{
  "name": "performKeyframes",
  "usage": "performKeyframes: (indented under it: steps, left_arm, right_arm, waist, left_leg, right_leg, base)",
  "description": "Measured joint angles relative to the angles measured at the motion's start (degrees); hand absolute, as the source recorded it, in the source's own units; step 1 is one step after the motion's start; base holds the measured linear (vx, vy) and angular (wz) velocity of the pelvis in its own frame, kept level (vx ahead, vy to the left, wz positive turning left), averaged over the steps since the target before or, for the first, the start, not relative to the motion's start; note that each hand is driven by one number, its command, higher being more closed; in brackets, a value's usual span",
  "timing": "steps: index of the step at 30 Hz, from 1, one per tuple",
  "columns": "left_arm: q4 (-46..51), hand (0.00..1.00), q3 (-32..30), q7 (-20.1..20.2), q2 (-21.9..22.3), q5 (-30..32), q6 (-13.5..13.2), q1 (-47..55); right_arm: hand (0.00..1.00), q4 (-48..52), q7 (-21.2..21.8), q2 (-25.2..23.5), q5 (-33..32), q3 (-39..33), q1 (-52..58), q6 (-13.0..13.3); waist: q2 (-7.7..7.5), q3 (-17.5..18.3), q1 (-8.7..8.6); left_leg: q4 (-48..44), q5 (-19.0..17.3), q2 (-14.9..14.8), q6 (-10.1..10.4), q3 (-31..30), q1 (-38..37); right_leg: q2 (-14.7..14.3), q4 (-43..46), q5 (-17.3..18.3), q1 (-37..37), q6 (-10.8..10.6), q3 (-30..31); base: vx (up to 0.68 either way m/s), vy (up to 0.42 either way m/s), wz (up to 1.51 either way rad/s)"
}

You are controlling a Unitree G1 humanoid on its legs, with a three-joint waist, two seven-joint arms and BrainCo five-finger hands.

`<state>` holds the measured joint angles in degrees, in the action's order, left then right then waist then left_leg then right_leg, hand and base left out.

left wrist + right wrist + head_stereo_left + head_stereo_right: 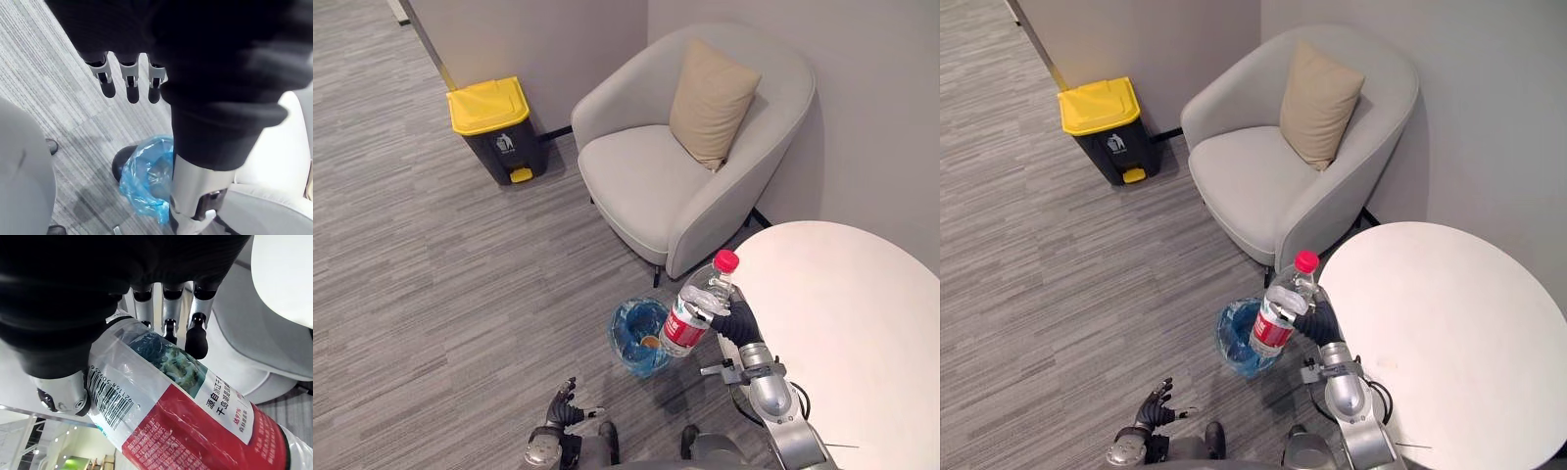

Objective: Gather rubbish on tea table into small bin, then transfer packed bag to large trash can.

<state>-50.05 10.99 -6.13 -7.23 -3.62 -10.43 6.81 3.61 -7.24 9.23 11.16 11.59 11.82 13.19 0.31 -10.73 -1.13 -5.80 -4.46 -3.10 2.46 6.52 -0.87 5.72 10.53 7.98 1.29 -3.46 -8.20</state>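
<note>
My right hand is shut on a clear plastic bottle with a red cap and a red label, held tilted in the air at the round white table's left edge, just above and right of the small bin. The right wrist view has the fingers curled round the bottle. The small bin, lined with a blue bag, stands on the carpet between the table and the armchair, with something orange inside. My left hand hangs low at the bottom, fingers relaxed and holding nothing.
A grey armchair with a beige cushion stands behind the small bin. The large black trash can with a yellow lid is against the far wall at the upper left. Open grey carpet lies between it and me.
</note>
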Motion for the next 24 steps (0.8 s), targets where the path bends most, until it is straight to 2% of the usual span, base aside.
performKeyframes:
  steps: [5,8,11,13,15,16,18,19,24]
  left_arm:
    - [0.0,0.0,0.0,0.8,-0.1,1.9,0.0,0.0]
    - [0.0,0.0,0.0,0.9,-0.3,2.1,0.0,-0.3]
    - [-0.1,0.0,-0.1,0.7,-0.6,2.1,0.0,-2.8]
    - [0.0,0.0,-0.2,0.4,-0.6,1.9,0.0,-5.5]
    - [0.1,0.0,-0.3,-0.3,-0.6,1.7,0.0,-7.2]
    - [0.2,0.0,-0.5,-0.6,-0.8,1.5,0.0,-8.8]
    - [0.8,0.0,-0.5,-0.8,-1.1,1.4,0.0,-9.9]
    - [2.3,0.0,-0.7,-1.3,-1.4,1.1,-0.1,-10.4]
    - [4.5,0.0,-2.4,-1.8,-1.8,0.8,-0.1,-13.4]
  right_arm:
    - [1.0,-0.1,1.0,-0.6,-0.1,0.5,-0.2,0.0]
    - [1.0,-2.0,1.1,0.0,-1.1,2.6,-2.5,0.1]
    - [1.0,-5.1,1.0,1.0,-1.7,4.2,-8.1,0.2]
    - [1.0,-7.9,0.6,2.1,-1.6,5.0,-13.0,0.0]
    - [1.0,-9.0,-0.2,2.9,-1.6,5.4,-15.7,0.0]
    - [1.0,-10.3,-0.5,3.4,-1.5,6.0,-18.8,0.0]
    - [1.0,-11.9,-0.7,4.0,-1.5,6.9,-22.0,0.0]
    - [1.0,-13.0,-1.5,4.9,-1.4,7.5,-25.2,-0.1]
    - [1.0,-14.4,-4.4,5.1,0.8,7.3,-31.3,-0.7]
  waist:
    - [-0.06,0.0,0.26]
    - [-0.28,-0.2,0.61]
    - [0.21,-3.4,0.61]
    - [1.42,-6.9,1.25]
    - [2.17,-8.5,1.69]
    - [2.61,-10.5,1.91]
    - [2.81,-11.8,1.9]
    - [3.62,-12.9,2.04]
    - [3.95,-14.3,2.19]
  left_leg:
    - [1.4,1.6,0.1,0.2,-1.2,0.0]
    - [0.2,2.1,0.1,0.2,-2.0,3.1]
    - [-6.5,2.1,-0.1,0.2,-2.3,10.8]
    - [-9.6,1.9,-0.2,-0.1,-2.5,16.0]
    - [-10.9,1.2,-0.1,-0.6,-2.5,19.6]
    - [-11.1,1.1,0.0,-0.7,-1.5,22.1]
    - [-10.9,1.3,0.2,-0.7,-0.2,24.6]
    - [-13.7,1.6,-1.0,-1.0,1.0,28.4]
    - [-19.6,2.0,-1.1,-1.6,1.8,38.2]
  right_leg:
    - [-0.1,-0.8,-0.8,0.4,0.4,-1.3]
    - [0.0,-0.4,-1.1,-1.4,0.5,-1.9]
    - [0.3,3.0,-1.4,-7.1,1.0,-2.9]
    - [0.5,7.1,-1.1,-12.2,1.3,-3.4]
    - [0.8,10.3,-0.3,-16.0,1.1,-3.7]
    - [2.0,12.7,0.4,-19.4,1.3,-3.9]
    - [3.3,13.5,0.3,-22.7,1.4,-3.6]
    - [3.3,15.8,0.3,-26.2,1.3,-3.5]
    - [4.4,21.8,0.2,-35.8,1.1,-2.8]
  base:
    - [-0.01,-0.005,0.2]
    - [-0.12,-0.011,0.2]
    - [-0.22,0.006,0.27]
    - [-0.28,0.034,0.25]
    - [-0.34,0.02,0.26]
    - [-0.29,-0.004,0.31]
    - [-0.24,0.024,0.24]
    - [-0.2,0.04,0.04]
    - [-0.15,0.042,0.05]
